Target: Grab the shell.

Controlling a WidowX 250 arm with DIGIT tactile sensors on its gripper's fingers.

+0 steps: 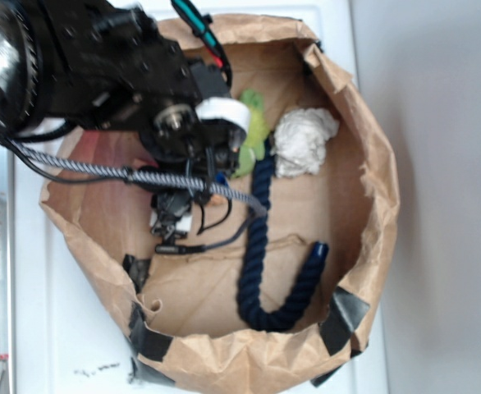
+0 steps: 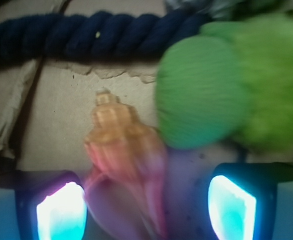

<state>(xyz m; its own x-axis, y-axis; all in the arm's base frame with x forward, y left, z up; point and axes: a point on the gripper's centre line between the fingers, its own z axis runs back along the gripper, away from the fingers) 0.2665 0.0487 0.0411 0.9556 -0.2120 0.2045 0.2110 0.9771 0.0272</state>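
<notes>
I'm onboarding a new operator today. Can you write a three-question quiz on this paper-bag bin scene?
1. True or false: the shell lies between the claw fingers.
2. What touches the shell's right side in the wrist view? A) paper ball B) green plush toy C) tape
3. What dark blue item curves across the bin floor?

Key:
1. True; the claw is open around it.
2. B, the green plush toy.
3. The rope, near the paper ball.

Blurring the shell at the wrist view's bottom edge; hiding it behind the gripper in the exterior view.
</notes>
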